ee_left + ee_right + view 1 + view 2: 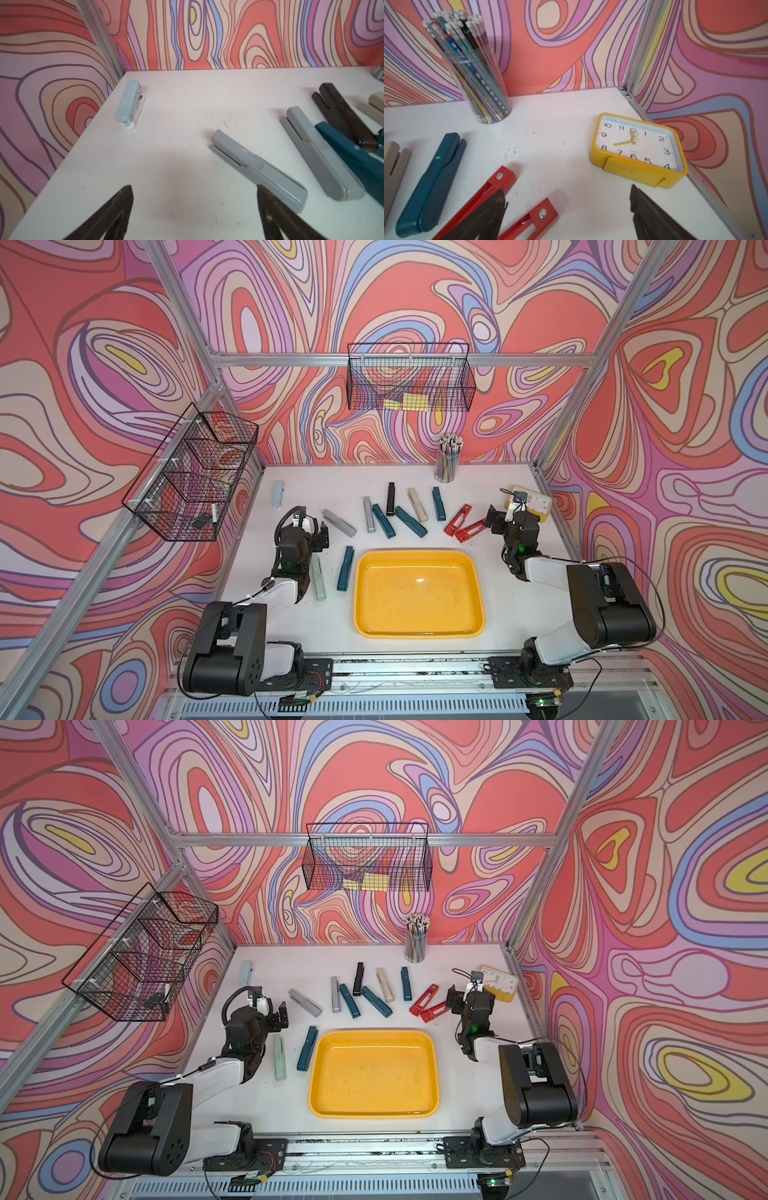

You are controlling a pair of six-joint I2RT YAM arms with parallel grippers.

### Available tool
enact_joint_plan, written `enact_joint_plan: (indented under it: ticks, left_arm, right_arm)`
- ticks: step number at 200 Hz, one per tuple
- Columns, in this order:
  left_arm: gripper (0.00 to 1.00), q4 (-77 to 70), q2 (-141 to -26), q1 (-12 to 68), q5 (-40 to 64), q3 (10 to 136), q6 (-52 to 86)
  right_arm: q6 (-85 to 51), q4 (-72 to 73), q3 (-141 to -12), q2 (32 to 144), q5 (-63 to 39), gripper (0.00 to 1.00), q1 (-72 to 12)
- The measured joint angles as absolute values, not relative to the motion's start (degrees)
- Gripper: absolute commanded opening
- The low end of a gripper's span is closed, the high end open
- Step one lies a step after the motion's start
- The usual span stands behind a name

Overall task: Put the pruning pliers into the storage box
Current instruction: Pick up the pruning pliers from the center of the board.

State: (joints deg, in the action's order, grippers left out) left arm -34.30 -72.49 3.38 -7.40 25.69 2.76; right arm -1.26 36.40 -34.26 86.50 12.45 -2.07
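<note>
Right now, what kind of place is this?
Probably a robot data-collection cell: aluminium frame, swirl-printed walls, a left arm and right arm rail-mounted at a white table.

We see bright, even light and soft shadows; a glare spot sits in the storage box (420, 580); top views bend at edges, wrist foregrounds blur.
</note>
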Motion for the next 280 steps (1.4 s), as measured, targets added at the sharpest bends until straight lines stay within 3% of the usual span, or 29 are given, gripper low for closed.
enact_joint_plan:
  ticks: [81, 133, 198, 280]
  left_arm:
    - [0.79, 5.43, -66.59, 3.42, -0.10, 50.85, 19.25]
    - [0.73, 30.70, -65.84, 4.10, 1.39, 54.17, 26.68]
    - [0.69, 40.05, -62.06, 5.23, 1.45, 47.53, 32.36]
    - [0.63, 41.65, -63.70, 7.09, 0.82, 43.05, 35.00]
  right_arm:
    - [-8.51, 4.84, -48.82, 75.18, 6.26, 0.94, -3.53]
    - [-13.39, -8.58, -55.31, 76.49, 5.13, 0.94, -15.57]
    - [-19.11, -13.89, -58.54, 80.99, 5.32, 0.94, -27.33]
    - [-22.83, -14.63, -58.48, 82.41, 4.93, 0.94, -32.45]
